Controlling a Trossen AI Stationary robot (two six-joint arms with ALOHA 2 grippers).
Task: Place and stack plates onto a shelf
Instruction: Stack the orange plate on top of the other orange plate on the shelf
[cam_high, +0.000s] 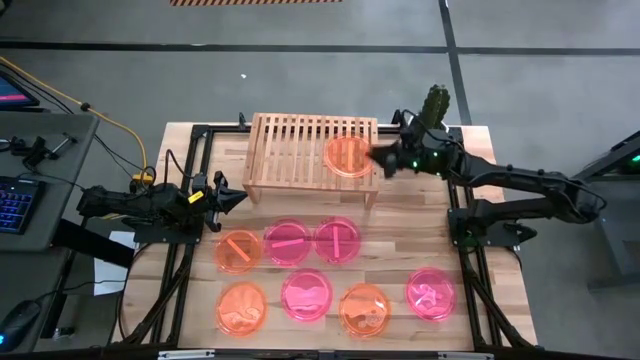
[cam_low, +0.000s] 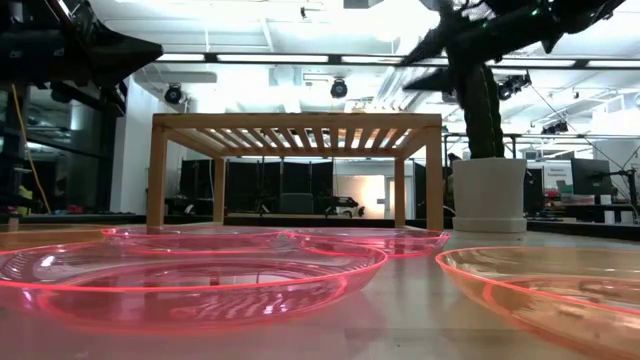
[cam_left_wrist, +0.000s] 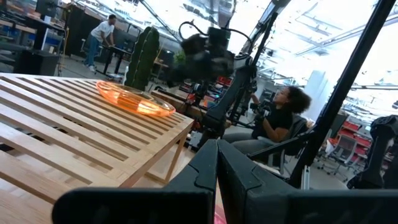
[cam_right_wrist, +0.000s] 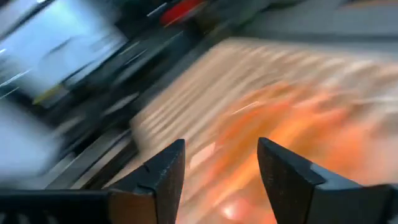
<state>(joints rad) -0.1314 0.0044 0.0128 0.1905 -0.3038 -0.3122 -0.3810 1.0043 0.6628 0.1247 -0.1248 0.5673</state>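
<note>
One orange plate (cam_high: 347, 155) lies flat on the right end of the shelf's slatted top (cam_high: 290, 150), and shows in the left wrist view (cam_left_wrist: 134, 99) too. My right gripper (cam_high: 383, 158) hovers open just off that plate's right rim; its own view (cam_right_wrist: 221, 168) looks down on the orange plate (cam_right_wrist: 292, 137) between the spread fingers. Three orange and several pink plates lie on the tabletop in two rows, among them an orange one (cam_high: 238, 250) and a pink one (cam_high: 431, 292). My left gripper (cam_high: 230, 198) waits shut at the table's left side, fingertips together (cam_left_wrist: 216, 163).
A cactus in a white pot (cam_high: 436, 103) (cam_low: 489, 190) stands at the far right, beside the shelf (cam_low: 297, 125) and close to my right arm. Black frame rails run along both table sides. People (cam_left_wrist: 273, 118) sit and stand in the room beyond the table.
</note>
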